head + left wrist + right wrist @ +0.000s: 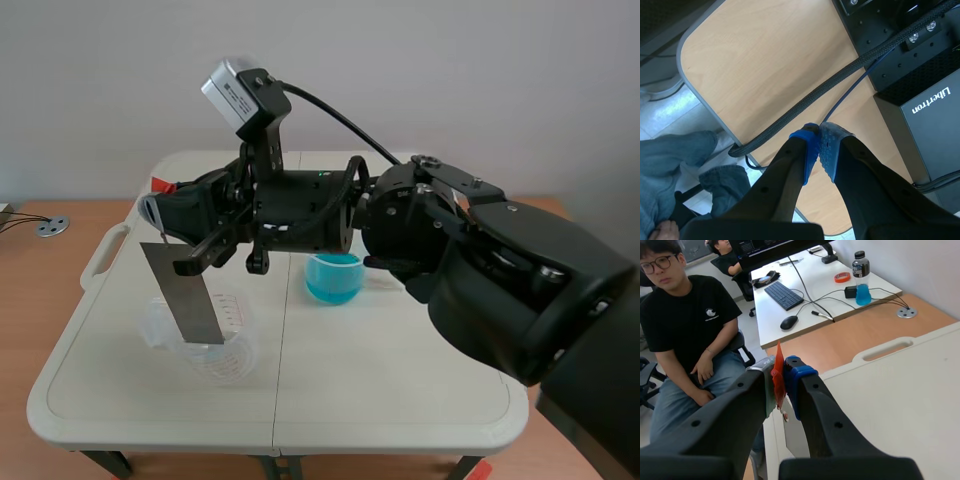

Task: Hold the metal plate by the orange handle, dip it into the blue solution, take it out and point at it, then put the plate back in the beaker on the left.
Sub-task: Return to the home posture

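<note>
White tabletop (400, 390) is carrying a clear beaker (235, 355) near its front-left corner. Your right jaws are clamping the orange handle (778, 371), dangling the metal plate (185, 295) into it: probably light, stiff, slick. Blue solution (333, 283) is sitting mid-tabletop. Left jaws are sitting closed, empty.

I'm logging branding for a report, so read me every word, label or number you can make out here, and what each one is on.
"Libertron": white letters on the black box, left wrist view.
Sticker on the grey camera: print too small to read.
Red scale marks on the clear beaker: too small to read.
Label on the bottle: unreadable.
White emblem on the black shirt: no legible words.
</note>
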